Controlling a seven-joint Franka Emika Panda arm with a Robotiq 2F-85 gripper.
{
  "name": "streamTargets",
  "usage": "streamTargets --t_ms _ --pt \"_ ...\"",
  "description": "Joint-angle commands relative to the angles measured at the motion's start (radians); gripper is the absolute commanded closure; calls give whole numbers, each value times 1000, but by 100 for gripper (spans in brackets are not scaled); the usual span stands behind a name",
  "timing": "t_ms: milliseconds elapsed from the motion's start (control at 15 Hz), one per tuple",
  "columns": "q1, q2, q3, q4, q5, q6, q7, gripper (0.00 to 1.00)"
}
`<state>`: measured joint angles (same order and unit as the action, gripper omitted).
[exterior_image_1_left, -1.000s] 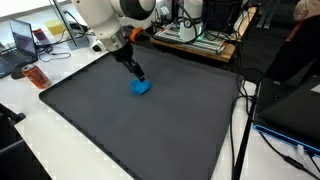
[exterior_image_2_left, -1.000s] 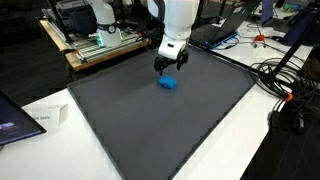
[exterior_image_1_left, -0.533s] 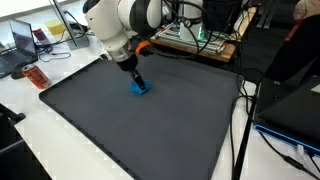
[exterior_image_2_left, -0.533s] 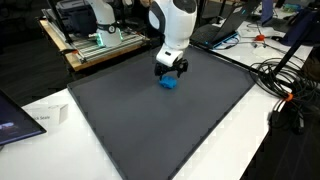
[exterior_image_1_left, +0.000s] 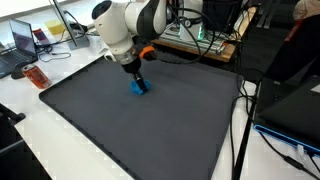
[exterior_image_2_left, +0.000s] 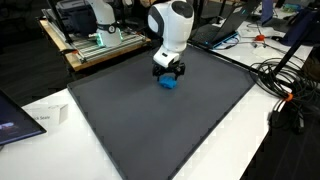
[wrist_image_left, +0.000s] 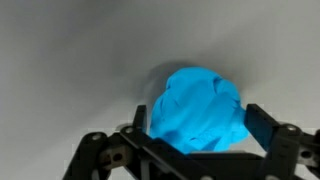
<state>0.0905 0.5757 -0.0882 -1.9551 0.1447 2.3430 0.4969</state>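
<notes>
At the upper centre of the dark mat (exterior_image_1_left: 160, 135) in both exterior views, the gripper (exterior_image_1_left: 135, 79) hangs low over the crumpled blue lump (exterior_image_1_left: 139, 88), jaws wide apart astride it and holding nothing, apparently the approach to a pick, which next calls for closing evenly on the lump.

The arm (exterior_image_1_left: 125, 25) arched above the claw (exterior_image_2_left: 170, 76), wrist turned straight down. The claw hung low with jaws spread wide (both fingers (wrist_image_left: 265, 125) showed at either side in the wrist view).
</notes>
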Motion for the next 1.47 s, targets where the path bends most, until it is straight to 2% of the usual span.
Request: streamTargets --t_ms 0,200,467,533,1067,1133,1200,1267,1400 --pt "31 -7 -23 -20 -39 28 50 0" --pt "38 -2 -27 -15 -52 22 62 0" --pt "41 1 -28 -7 -64 18 61 14" --pt "43 3 -28 -4 -66 17 62 25" --pt "49 1 -30 9 -88 7 62 81" --pt "48 1 -30 11 -90 6 61 83" --pt "49 2 -30 12 -93 5 61 73" --pt "50 3 -31 13 -96 4 64 48" --pt "50 10 -32 19 -101 -5 67 47"
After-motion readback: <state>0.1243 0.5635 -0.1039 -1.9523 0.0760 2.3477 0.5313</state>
